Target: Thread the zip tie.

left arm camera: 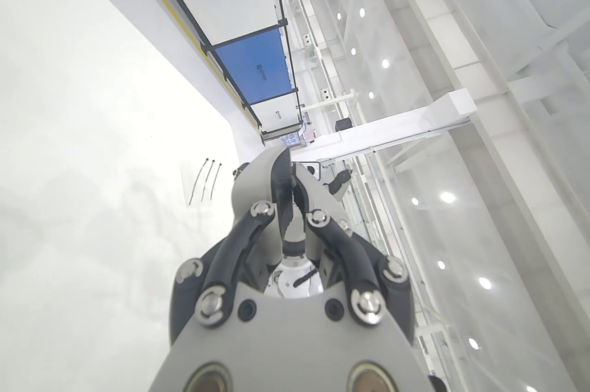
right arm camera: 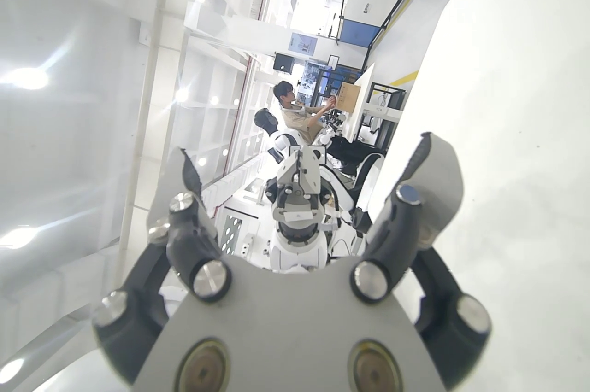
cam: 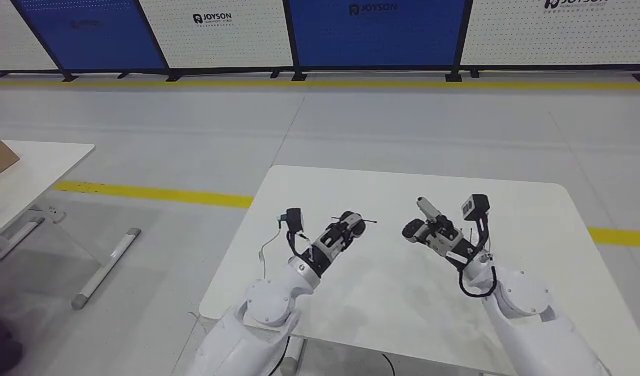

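Over the middle of the white table (cam: 400, 296), my left gripper (cam: 352, 219) is held above the surface, shut on a thin black zip tie (cam: 366, 219) whose end pokes out past the fingertips. In the left wrist view the left gripper (left arm camera: 291, 182) has its pads pressed together, with a sliver of the zip tie (left arm camera: 293, 181) between them. My right gripper (cam: 413, 219) faces it a short way off, open and holding nothing. In the right wrist view the right gripper (right arm camera: 309, 159) has its jaws spread wide, and the left gripper (right arm camera: 299, 177) shows between them farther off.
Three spare black zip ties (left arm camera: 205, 179) lie side by side on the table beyond the left gripper. The table's far edge (cam: 420, 172) is close ahead of both grippers. A second white table (cam: 40, 166) stands off to the left across the floor.
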You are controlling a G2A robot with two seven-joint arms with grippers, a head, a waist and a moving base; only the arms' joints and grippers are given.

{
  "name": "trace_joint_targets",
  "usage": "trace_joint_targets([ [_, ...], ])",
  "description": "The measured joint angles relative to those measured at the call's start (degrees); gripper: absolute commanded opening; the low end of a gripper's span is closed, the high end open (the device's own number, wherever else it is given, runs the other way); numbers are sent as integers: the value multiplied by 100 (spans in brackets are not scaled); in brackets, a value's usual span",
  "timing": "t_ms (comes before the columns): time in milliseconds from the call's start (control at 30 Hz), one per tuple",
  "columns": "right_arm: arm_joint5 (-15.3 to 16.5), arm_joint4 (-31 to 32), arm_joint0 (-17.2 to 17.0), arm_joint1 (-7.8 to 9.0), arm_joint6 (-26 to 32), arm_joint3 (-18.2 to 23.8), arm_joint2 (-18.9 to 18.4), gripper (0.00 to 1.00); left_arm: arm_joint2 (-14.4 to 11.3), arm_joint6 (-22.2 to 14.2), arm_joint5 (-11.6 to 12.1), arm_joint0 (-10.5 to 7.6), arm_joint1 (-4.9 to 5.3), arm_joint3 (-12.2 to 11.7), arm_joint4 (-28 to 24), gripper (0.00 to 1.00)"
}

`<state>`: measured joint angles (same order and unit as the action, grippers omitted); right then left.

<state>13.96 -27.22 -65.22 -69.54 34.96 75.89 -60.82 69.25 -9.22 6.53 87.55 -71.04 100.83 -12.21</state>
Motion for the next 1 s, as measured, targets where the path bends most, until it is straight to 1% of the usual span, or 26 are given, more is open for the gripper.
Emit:
trace_joint_targets([
  [33, 0, 0, 1, 0, 0, -1, 2, 100, 22, -40, -12, 25, 5, 22, -27, 0],
  [333, 1, -1, 4, -1, 2, -3, 6, 100, 17, -51, -16, 26, 2, 22, -72, 0],
  [400, 1, -1, 4, -1, 2, -3, 5, 100, 91, -172, 32, 47, 9, 48, -289, 0],
  [467, 1, -1, 4, -1, 2, -3, 5, 100, 262, -322, 159, 136, 32, 135, -536, 0],
  [600, 1, -1, 4, -1, 2, -3, 5, 100, 617, -593, 404, 415, 83, 486, -927, 0],
  [700, 1, -1, 4, -1, 2, -3, 5, 100, 827, -753, 554, 658, 115, 856, -1104, 0],
  [733, 1, -1, 4, -1, 2, -3, 5, 100, 894, -816, 599, 753, 126, 1022, -1164, 0],
  [800, 1, -1, 4, -1, 2, -3, 5, 100, 988, -886, 663, 883, 141, 1264, -1189, 0],
  [833, 1, -1, 4, -1, 2, -3, 5, 100, 1037, -905, 717, 965, 149, 1422, -1172, 0],
  [933, 1, -1, 4, -1, 2, -3, 5, 100, 1098, -958, 818, 1136, 163, 1740, -1118, 0],
  [1000, 1, -1, 4, -1, 2, -3, 5, 100, 1123, -1014, 857, 1212, 171, 1880, -1102, 0],
])
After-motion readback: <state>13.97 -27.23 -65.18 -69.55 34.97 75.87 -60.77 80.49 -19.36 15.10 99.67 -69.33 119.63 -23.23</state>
